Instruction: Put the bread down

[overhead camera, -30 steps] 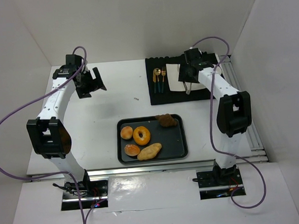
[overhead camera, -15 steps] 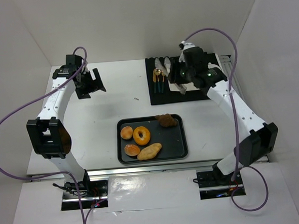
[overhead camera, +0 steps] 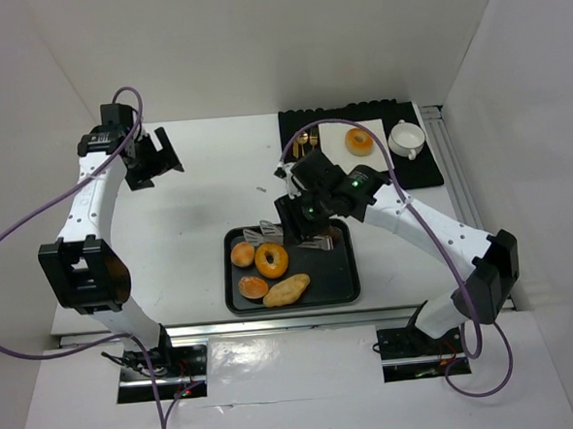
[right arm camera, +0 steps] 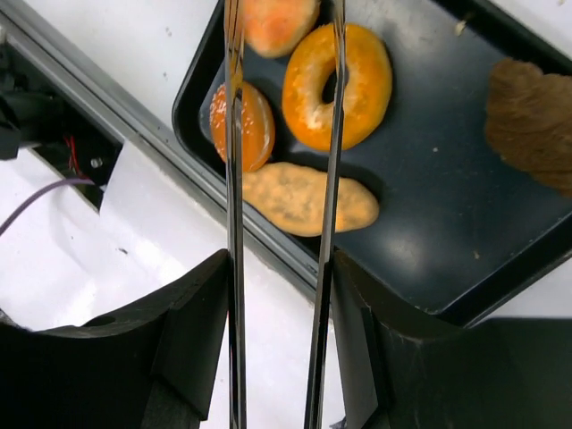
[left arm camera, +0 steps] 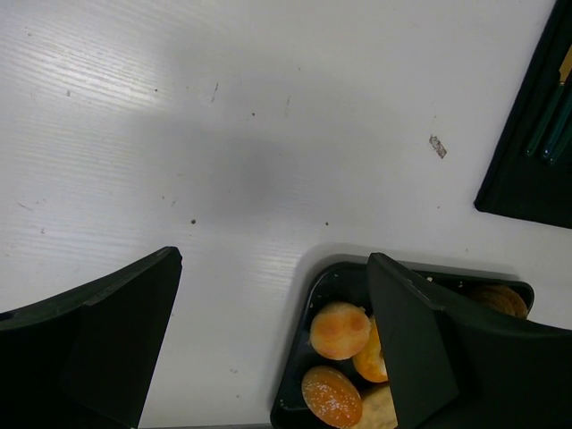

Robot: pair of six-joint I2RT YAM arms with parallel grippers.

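A black tray (overhead camera: 341,281) holds a round bun (overhead camera: 242,253), a glossy ring (overhead camera: 272,260), a second bun (overhead camera: 253,287) and an oblong roll (overhead camera: 287,290). The dark croissant (right arm camera: 534,121) lies at the tray's far corner, mostly hidden under the arm in the top view. A second ring (overhead camera: 360,142) lies on the white plate (overhead camera: 339,143). My right gripper (overhead camera: 301,218) (right arm camera: 279,268) is shut on metal tongs (right arm camera: 234,179). The tong blades are spread above the ring (right arm camera: 344,80) and bun (right arm camera: 252,125). My left gripper (overhead camera: 152,159) (left arm camera: 273,268) is open and empty, far left of the tray.
A black mat (overhead camera: 420,172) at the back right carries the plate, a white cup (overhead camera: 405,139) and gold cutlery (overhead camera: 301,141). White walls close in the table on three sides. A rail (right arm camera: 134,116) runs along the table's near edge by the tray.
My right arm swung from the plate at the back to above the tray with the tongs. A ring now lies on the plate. My left arm shifted a little to the left.
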